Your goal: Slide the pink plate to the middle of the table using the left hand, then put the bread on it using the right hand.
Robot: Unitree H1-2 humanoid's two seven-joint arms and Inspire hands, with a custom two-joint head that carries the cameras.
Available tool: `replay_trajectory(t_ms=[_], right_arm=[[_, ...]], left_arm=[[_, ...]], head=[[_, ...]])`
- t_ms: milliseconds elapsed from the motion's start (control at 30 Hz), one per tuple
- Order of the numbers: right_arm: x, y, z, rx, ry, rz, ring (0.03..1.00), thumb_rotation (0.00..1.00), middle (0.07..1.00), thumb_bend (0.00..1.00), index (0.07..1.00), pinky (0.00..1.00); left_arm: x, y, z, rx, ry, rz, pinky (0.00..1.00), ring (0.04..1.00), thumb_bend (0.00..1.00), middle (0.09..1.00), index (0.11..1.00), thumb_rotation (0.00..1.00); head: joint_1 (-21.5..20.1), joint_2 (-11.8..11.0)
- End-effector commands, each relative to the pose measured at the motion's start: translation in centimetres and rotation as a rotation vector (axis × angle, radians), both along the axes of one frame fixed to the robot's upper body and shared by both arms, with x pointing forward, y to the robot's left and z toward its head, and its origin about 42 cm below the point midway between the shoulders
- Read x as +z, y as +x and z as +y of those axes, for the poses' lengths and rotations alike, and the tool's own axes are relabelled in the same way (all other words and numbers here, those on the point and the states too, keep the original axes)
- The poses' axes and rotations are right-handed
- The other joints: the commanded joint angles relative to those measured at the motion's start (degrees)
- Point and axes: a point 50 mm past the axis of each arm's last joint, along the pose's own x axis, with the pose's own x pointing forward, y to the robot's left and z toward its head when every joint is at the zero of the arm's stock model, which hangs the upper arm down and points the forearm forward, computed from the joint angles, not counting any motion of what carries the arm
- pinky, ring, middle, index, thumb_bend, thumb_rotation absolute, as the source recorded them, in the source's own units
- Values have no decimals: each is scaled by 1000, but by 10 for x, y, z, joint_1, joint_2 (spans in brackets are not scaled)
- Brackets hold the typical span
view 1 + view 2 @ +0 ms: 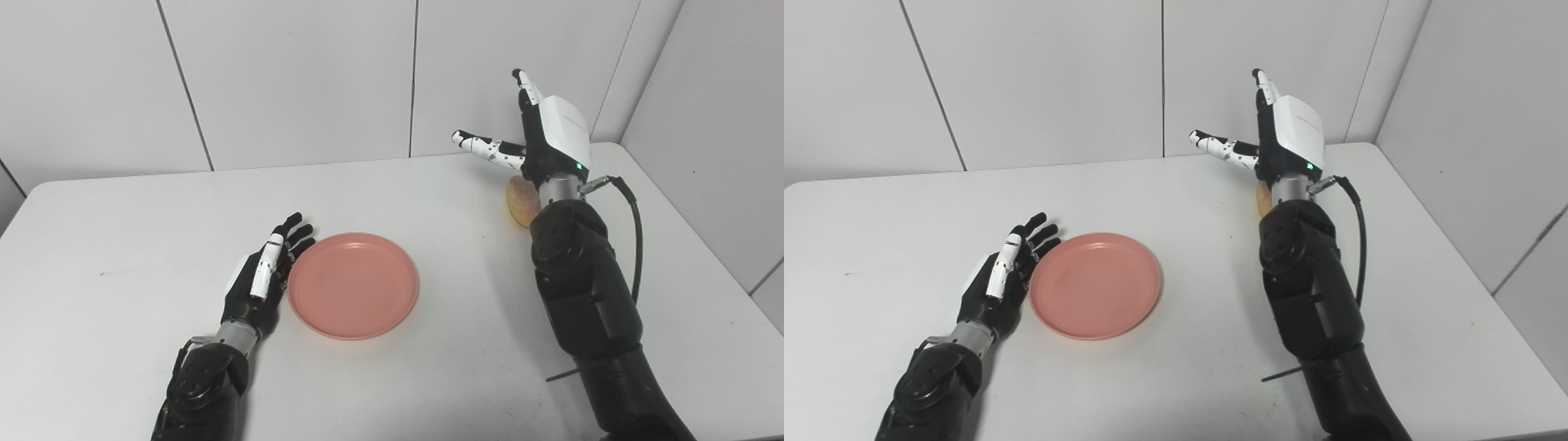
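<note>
Both hands are empty with fingers spread: the right hand (pixel 545 138) is raised above the far right part of the table, thumb pointing left and fingers pointing up toward the wall, while the left hand (pixel 263 275) lies low at the near left, its fingers stretched forward along the left rim of the plate, touching it or just beside it. Pale grey wall panels (pixel 294 79) with thin dark seams close off the far side of the room, and another panelled wall (pixel 716 122) runs down the right side, the two meeting in a corner behind the raised hand. A white table (pixel 122 257) with rounded corners fills most of the view, matte and plain apart from a few tiny dark specks. A black cable (pixel 637 226) loops from the right wrist down along the black forearm. Near the middle of the table, a little to the near side, sits the pink plate (pixel 354 285), round, shallow and bare. At the far right lies the bread (pixel 520 201), a small golden-brown roll, directly below the right hand and partly hidden by its wrist, well apart from the plate.
</note>
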Motion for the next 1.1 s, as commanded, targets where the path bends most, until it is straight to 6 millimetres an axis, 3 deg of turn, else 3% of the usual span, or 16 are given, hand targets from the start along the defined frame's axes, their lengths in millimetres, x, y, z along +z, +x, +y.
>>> replay_trajectory(t_ms=[0, 367, 700, 1067], right_arm=[[29, 8, -1, -18, -22, -68, 917, 678, 958, 871, 969, 768], [15, 24, -20, -110, -51, 53, 994, 701, 996, 883, 1000, 950], [4, 34, -34, -166, -112, 125, 1000, 709, 1000, 886, 1000, 989], [-10, 45, -41, -188, -134, 207, 996, 733, 1000, 923, 1000, 955]], left_arm=[[-11, -4, 0, -28, 16, 53, 898, 900, 353, 911, 905, 1000], [-9, -4, 2, -31, 22, 53, 895, 901, 348, 912, 904, 1000], [-8, -4, 1, -20, 17, 66, 885, 891, 353, 901, 892, 1000], [-6, -5, 1, -31, 26, 52, 892, 899, 352, 909, 903, 1000]], head=[[-5, 0], [-12, 5], [-11, 9], [-10, 14]])
